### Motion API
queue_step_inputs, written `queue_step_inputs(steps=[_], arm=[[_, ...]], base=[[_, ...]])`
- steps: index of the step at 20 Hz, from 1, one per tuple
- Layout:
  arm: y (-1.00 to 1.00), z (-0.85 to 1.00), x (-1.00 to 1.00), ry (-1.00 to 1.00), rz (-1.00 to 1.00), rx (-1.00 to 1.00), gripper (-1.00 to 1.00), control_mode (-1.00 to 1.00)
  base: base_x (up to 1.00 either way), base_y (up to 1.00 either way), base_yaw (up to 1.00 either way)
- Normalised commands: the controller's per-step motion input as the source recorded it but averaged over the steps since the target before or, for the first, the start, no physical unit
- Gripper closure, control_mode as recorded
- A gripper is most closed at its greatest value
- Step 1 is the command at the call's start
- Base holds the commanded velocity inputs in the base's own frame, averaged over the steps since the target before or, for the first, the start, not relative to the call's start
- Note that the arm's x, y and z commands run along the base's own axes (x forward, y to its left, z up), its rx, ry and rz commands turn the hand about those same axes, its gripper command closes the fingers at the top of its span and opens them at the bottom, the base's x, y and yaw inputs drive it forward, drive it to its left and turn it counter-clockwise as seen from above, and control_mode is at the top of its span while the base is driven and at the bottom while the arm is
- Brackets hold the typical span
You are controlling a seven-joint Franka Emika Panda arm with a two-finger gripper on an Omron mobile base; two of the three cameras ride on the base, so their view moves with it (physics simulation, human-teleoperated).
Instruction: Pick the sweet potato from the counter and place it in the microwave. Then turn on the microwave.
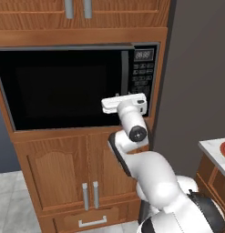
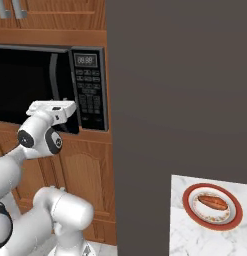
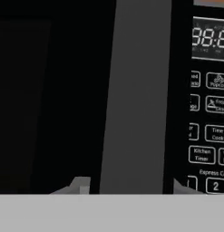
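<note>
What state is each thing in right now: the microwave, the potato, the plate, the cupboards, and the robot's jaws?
microwave: door shut, display lit.
door handle: vertical grey bar, between the jaws, which are open around it.
gripper: up at the microwave door, jaws either side of the handle.
sweet potato: lying on the plate, untouched.
plate: flat on the counter.
cabinet doors under the microwave: shut.
</note>
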Motion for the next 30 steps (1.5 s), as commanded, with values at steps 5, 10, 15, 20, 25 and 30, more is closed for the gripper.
queue_step_inputs(steps=[5,10,15,20,25,30], arm=[[0.42,0.57,-0.88,-0.02,-0.07,0.00,1.00,-1.00],[0.36,0.66,-0.94,0.00,-0.12,0.01,1.00,-1.00],[0.44,0.65,-0.91,0.00,-0.15,0.01,1.00,-1.00],[0.50,0.53,-0.85,0.00,-0.16,0.00,1.00,-1.00],[0.60,0.44,-0.81,0.00,-0.18,0.00,1.00,-1.00],[0.67,0.38,-0.84,0.00,-0.18,0.00,1.00,-1.00]], base=[[0.00,0.00,0.00],[0.00,0.00,0.00],[0.00,0.00,0.00],[0.00,0.00,0.00],[0.00,0.00,0.00],[0.00,0.00,0.00]])
